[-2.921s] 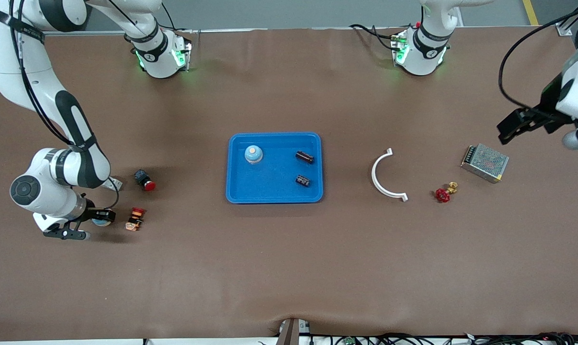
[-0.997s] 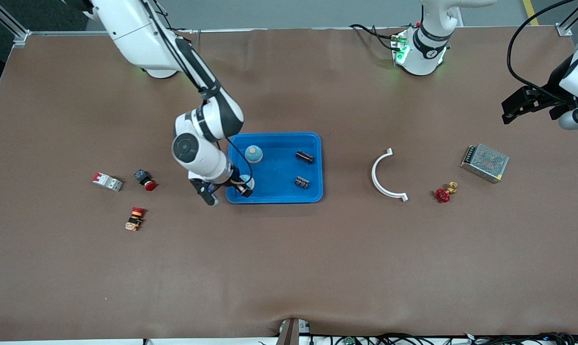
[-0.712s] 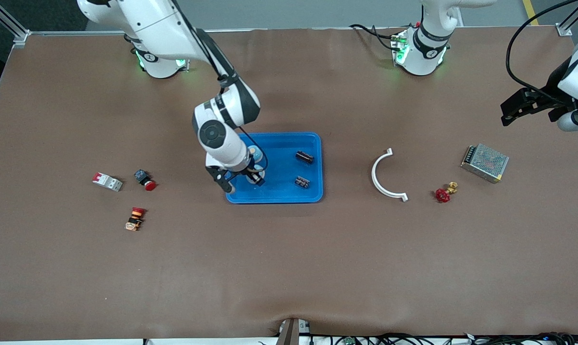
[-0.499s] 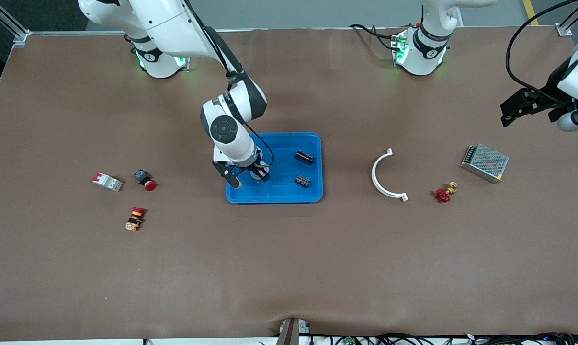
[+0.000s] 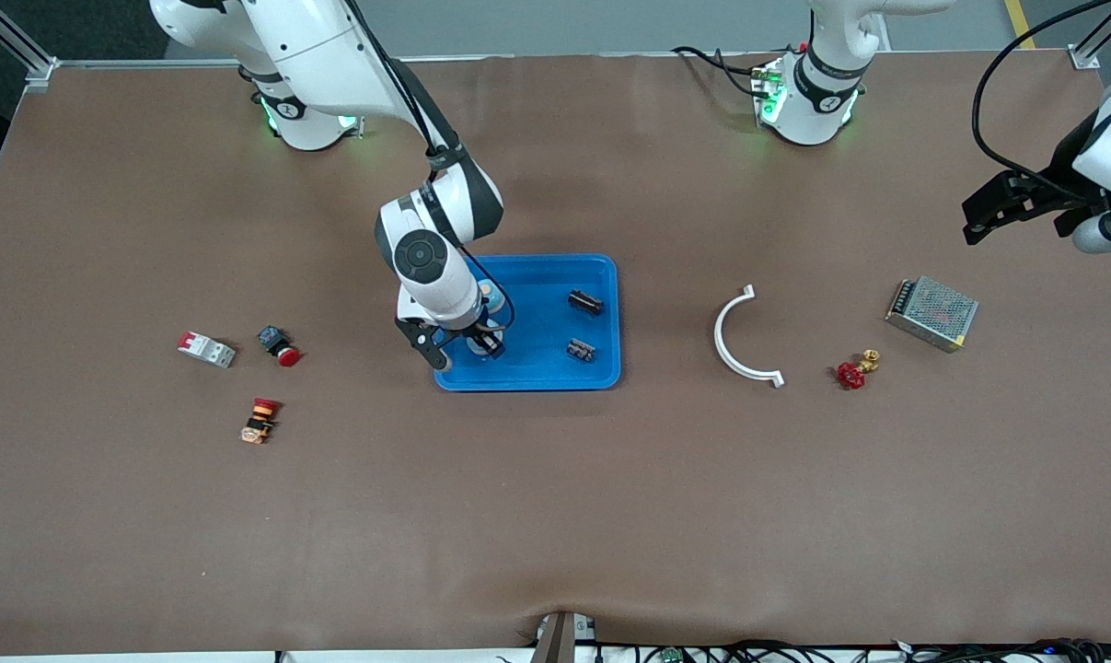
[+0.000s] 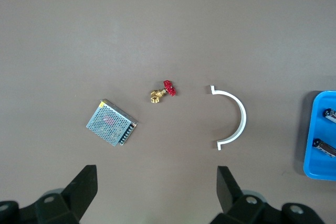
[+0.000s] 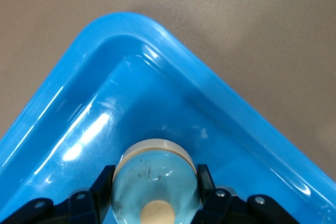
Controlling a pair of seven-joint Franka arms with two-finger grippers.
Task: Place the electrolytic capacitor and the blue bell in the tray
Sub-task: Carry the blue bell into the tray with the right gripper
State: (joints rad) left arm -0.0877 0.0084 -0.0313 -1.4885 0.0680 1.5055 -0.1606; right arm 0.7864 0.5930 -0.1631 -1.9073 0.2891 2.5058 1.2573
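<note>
- Blue bell point(image 7: 155, 177) is clamped by the right gripper point(image 7: 155, 192) over a corner of the tray point(image 5: 601, 368).
- The left gripper point(image 6: 157, 190), jaws apart, is held waiting above the metal mesh box point(image 5: 931, 313).

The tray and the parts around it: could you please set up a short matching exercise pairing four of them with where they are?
1. blue bell
2. capacitors
3. white half-ring
4. left gripper

a. lying in the tray
b. on the table beside the tray
c. gripped by the right gripper over the tray
d. open, waiting

Pairs: 1-c, 2-a, 3-b, 4-d
</note>
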